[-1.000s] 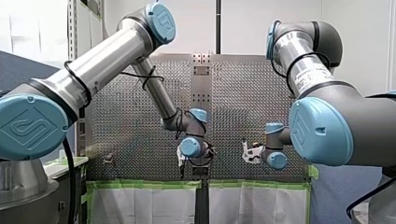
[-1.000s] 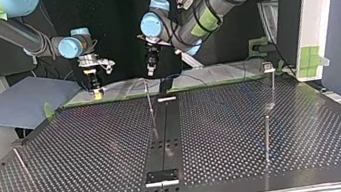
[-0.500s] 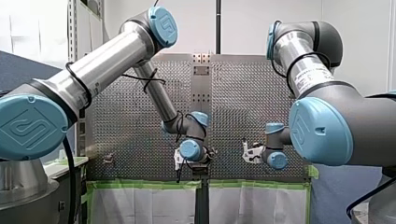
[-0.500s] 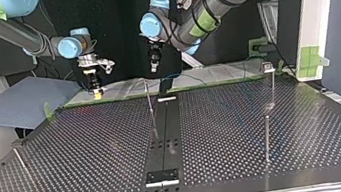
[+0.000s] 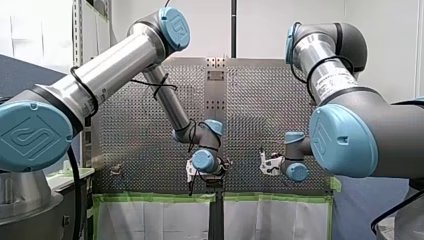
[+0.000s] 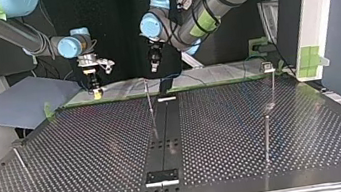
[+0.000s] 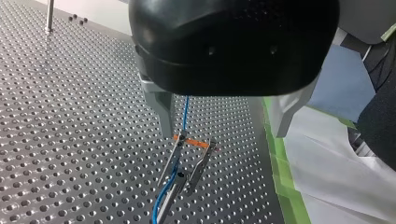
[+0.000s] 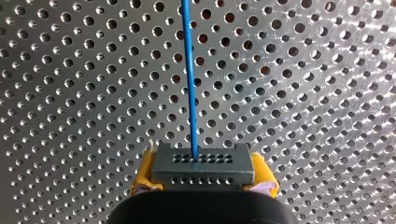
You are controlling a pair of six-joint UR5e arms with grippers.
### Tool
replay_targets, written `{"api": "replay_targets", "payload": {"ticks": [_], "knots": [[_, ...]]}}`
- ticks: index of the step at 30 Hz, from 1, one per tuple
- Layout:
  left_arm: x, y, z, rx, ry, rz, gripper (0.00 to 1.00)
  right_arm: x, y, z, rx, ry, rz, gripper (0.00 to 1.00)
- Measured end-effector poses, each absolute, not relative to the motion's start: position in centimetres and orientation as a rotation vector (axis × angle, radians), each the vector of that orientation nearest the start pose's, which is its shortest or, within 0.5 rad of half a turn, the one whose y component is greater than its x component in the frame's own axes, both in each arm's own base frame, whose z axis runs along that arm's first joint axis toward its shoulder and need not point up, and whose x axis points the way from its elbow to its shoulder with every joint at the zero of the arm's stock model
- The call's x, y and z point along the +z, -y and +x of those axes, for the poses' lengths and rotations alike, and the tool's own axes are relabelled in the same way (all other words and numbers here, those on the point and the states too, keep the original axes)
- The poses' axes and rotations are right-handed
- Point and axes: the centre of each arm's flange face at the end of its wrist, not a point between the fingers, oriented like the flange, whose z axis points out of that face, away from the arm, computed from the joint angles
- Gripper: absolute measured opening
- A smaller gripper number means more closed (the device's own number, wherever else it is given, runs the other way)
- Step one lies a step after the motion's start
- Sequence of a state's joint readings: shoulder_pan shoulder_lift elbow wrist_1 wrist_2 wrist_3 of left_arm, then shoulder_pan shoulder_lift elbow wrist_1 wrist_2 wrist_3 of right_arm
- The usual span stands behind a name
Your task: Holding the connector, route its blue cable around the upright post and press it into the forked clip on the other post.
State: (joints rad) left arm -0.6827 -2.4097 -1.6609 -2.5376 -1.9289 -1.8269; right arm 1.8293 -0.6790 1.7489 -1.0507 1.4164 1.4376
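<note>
Hiding yellow pads (image 8: 144, 173) partly, connector (image 8: 201, 168), cable (image 8: 189, 79) cropped

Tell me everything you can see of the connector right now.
The connector is a dark grey rectangular block, its face showing two rows of small holes. My right gripper clamps it at both ends between yellow pads. The blue cable leaves an upper-row hole and runs straight away in front of the perforated panel.
</note>
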Motion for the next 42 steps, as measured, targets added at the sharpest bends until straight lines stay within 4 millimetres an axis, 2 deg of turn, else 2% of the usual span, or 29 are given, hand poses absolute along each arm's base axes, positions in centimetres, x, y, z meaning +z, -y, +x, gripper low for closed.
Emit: {"api": "replay_targets", "payload": {"ticks": [16, 20, 33, 42], "knots": [[0.8, 45.6, 41.1, -0.294, -1.885, 0.155, 1.00, -1.6, 55.7, 30.1, 1.404, 0.879, 1.558, 0.00], [1.1, 45.4, 40.5, -0.258, -1.900, 0.164, 1.00, -1.6, 55.7, 30.1, 1.403, 0.880, 1.559, 0.00], [4.3, 44.1, 38.4, -0.223, -1.843, 0.154, 1.00, -1.6, 55.6, 30.2, 1.400, 0.876, 1.563, 0.00], [6.4, 42.4, 36.7, -0.231, -1.839, 0.142, 1.00, -1.5, 55.6, 30.7, 1.402, 0.870, 1.568, 0.00]]}}
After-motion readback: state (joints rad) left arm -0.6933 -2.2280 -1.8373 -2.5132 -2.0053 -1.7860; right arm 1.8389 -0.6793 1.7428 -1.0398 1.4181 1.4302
